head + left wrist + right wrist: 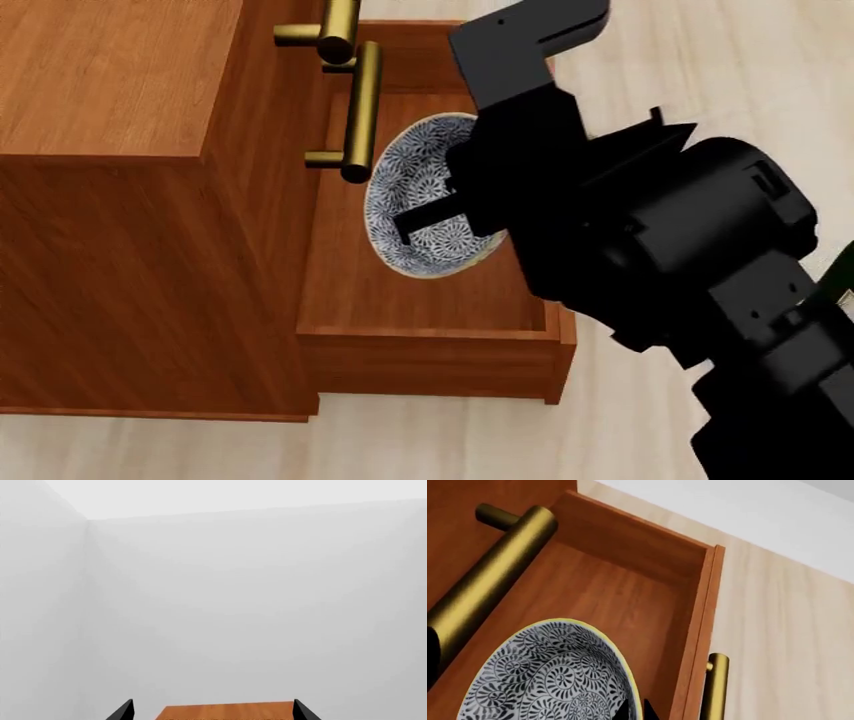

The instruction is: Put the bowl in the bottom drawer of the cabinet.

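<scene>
You had the bowl [424, 200] tilted over the open drawer [424, 330], right gripper [447, 215] pinching its rim. Stiff, glazed, breakable, probably slick, so a rim hold suited. Left gripper [212, 711] stood spread.
</scene>
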You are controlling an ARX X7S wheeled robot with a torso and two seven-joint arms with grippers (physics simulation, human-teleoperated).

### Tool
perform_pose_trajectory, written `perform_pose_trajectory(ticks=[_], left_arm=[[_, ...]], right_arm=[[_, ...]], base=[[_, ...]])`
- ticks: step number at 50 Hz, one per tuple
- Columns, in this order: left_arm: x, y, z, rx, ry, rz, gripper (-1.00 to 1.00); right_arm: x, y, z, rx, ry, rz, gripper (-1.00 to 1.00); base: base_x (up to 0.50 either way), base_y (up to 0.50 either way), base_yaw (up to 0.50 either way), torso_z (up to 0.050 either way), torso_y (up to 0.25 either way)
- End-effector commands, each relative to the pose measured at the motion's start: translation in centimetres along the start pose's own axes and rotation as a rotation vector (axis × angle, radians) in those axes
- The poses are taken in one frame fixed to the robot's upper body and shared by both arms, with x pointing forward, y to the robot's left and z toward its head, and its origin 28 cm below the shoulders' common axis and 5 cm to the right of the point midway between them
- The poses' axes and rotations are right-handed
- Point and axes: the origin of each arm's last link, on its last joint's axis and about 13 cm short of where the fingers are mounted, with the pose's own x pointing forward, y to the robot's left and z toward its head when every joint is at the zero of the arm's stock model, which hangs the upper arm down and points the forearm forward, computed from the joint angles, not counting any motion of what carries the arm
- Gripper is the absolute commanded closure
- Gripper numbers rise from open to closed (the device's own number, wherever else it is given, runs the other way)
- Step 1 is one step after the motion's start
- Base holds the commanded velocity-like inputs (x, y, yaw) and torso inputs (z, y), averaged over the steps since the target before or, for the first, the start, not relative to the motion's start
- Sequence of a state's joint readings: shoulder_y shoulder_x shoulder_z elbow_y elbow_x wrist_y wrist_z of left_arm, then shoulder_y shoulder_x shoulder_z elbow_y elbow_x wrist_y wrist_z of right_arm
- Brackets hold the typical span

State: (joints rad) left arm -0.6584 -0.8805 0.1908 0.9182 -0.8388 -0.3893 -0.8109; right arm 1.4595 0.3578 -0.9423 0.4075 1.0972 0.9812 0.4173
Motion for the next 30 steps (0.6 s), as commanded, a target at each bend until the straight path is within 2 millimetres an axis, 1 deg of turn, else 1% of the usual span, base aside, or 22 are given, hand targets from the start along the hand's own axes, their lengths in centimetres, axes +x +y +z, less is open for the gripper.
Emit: perform_pose_trajectory(ticks=[1, 10, 30], left_arm=[[-0.1, 0.1, -0.1, 0.004, 0.003, 0.004, -1.00], [0.0, 0.0, -0.1, 0.008, 0.002, 0.001, -1.00], [0.0, 0.3, -0.4, 0.011, 0.006, 0.012, -1.00]], right_arm=[[0.7, 0.2, 0.2, 0.000, -0.009, -0.002, 1.00], [1.6, 0.4, 0.1, 0.013, -0.001, 0.008, 1.00], [2.9, 1.1, -0.3, 0.039, 0.015, 0.035, 1.00]], base=[[0.00, 0.00, 0.00, 0.000, 0.000], [0.00, 0.00, 0.00, 0.000, 0.001], [0.00, 0.00, 0.00, 0.000, 0.001]])
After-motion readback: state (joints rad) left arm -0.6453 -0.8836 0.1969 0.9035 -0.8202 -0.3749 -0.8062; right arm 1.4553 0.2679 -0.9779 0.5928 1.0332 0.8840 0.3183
